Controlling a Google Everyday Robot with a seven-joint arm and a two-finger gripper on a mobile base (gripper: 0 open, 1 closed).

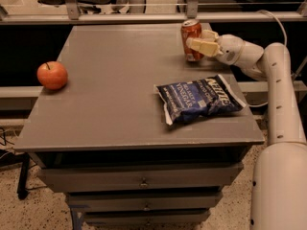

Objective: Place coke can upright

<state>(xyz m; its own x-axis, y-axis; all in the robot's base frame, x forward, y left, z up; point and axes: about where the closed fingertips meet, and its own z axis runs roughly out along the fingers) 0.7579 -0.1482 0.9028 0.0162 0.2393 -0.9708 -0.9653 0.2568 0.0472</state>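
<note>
- In the single camera view, you are looking down at a grey bench that is filling most of the frame, with drawers showing in its front along the bottom.
- Your hand is sitting in the upper right of the frame, reaching in from the right on the white arm.
- The hand is gripping the coke can, with its pale fingers closed around the can's middle, one on the near side and one behind.
- The coke can is standing upright near the far right edge of the bench, its silver top facing up.
- Its base is sitting right down at the bench top; you cannot tell whether it is fully resting there.
- A blue chip bag is lying flat in the right middle of the frame, below the hand and apart from the can.
- A red apple is resting at the left edge of the bench, well apart from everything else.
- A metal rail is running across the top of the frame behind the bench.
</note>
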